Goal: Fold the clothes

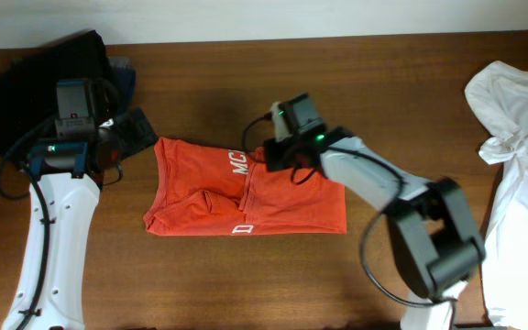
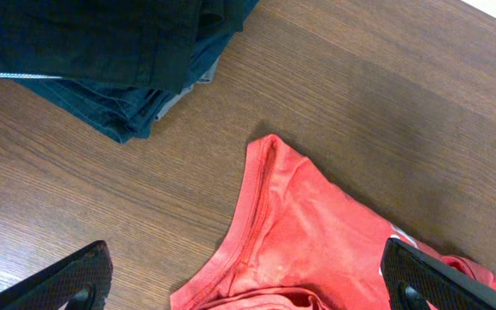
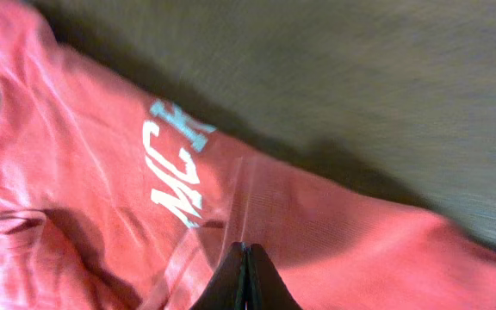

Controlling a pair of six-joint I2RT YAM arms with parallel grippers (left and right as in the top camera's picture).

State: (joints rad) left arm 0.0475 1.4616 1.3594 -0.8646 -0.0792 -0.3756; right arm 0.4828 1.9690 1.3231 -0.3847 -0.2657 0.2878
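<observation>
The red-orange T-shirt (image 1: pixel 282 206) lies in the middle of the desk (image 1: pixel 411 82), already partly doubled over itself, with bits of white lettering (image 3: pixel 179 172) showing on its upper side. The right hand (image 3: pixel 246 271) sits at the shirt's far edge, about midway along it. Its fingers are pressed tight together, and a raised ridge of cloth runs toward the tips, but it appears to hold nothing. The left hand (image 2: pixel 244 250) hovers above the shirt's far left corner with its fingers spread wide and nothing between them.

The step in hand looks like readying the right hand for the next fold. Once it has hold of the cloth, the right hand should lift only enough for the cloth to clear the layer beneath. It should then travel squarely across the shirt, so the new crease runs parallel to the long sides. With a pinch at a single point, the edge on either side will likely sag. The left hand could take the far left corner and move in step, keeping that edge level.

The pile of dark garments (image 1: pixel 35 82) beyond the shirt's left corner should stay out of the left hand's grasp. The white shirt (image 1: pixel 521 101), well off to the T-shirt's right, is no hindrance.
</observation>
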